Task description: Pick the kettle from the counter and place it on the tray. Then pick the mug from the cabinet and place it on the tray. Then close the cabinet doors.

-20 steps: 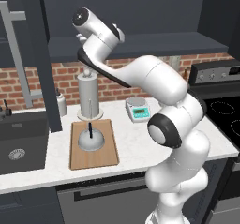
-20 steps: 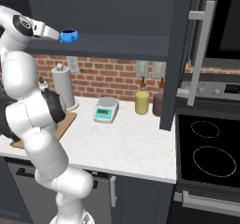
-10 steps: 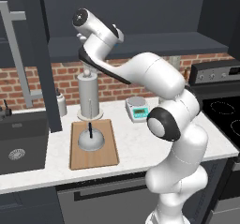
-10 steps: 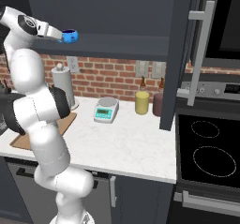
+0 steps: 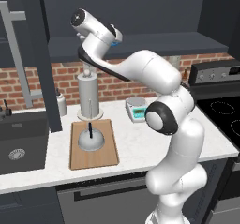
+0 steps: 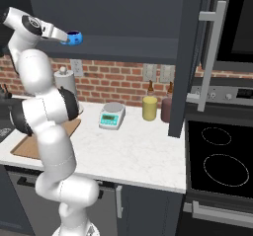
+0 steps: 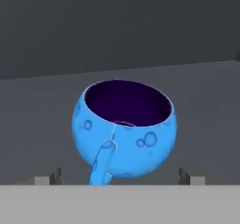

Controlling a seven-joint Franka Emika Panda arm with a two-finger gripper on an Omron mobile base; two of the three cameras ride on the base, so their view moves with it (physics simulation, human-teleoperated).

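The mug (image 7: 124,128) sits between the spread tool (image 7: 120,174) fingertips, apparently untouched, handle toward it.

my hand (image 7: 120,177) faces the mug (image 7: 124,133) squarely, fingertips spread wide with room either side; dark shelf (image 7: 206,120) bare around it, cabinet wall behind.

A red brick wall (image 6: 113,79) runs behind and below the claw, with pale outlets (image 6: 75,67) set into it. Far below, dark lower cupboards (image 6: 143,208) line the floor side. Down and off to one side sits a black stove (image 6: 220,163) with ringed burners and a silver control strip (image 6: 225,96). On the opposite side, low down, lies a dark sink (image 5: 21,145). Light is even and soft.
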